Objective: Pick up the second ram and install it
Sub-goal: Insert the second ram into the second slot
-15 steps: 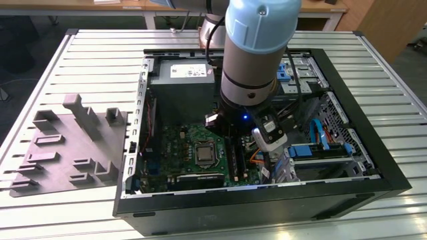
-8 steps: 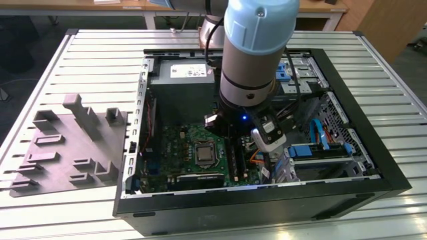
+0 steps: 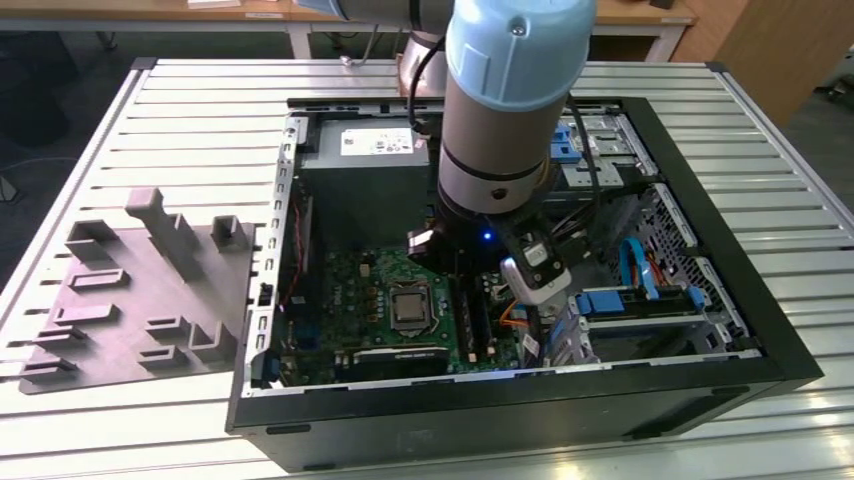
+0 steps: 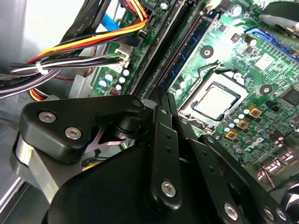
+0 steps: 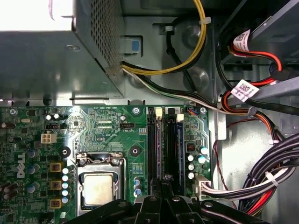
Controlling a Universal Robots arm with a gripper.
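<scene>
Now, arm [image 3: 514, 90]: upright in the middle of the exterior view, reaching down into the open case [image 3: 694, 150].
gripper [image 4: 163, 95] [image 5: 162, 183]: fingers drawn narrow, pinching the near end of the stick in both wrist views.
second ram [image 4: 184, 51] [image 5: 159, 144]: on edge in a slot of the motherboard [image 5: 107, 126], between the processor socket [image 5: 98, 186] and the cables [image 4: 84, 42].
holder tray [image 3: 134, 290]: on the table at the exterior view's left, beside the case.
</scene>
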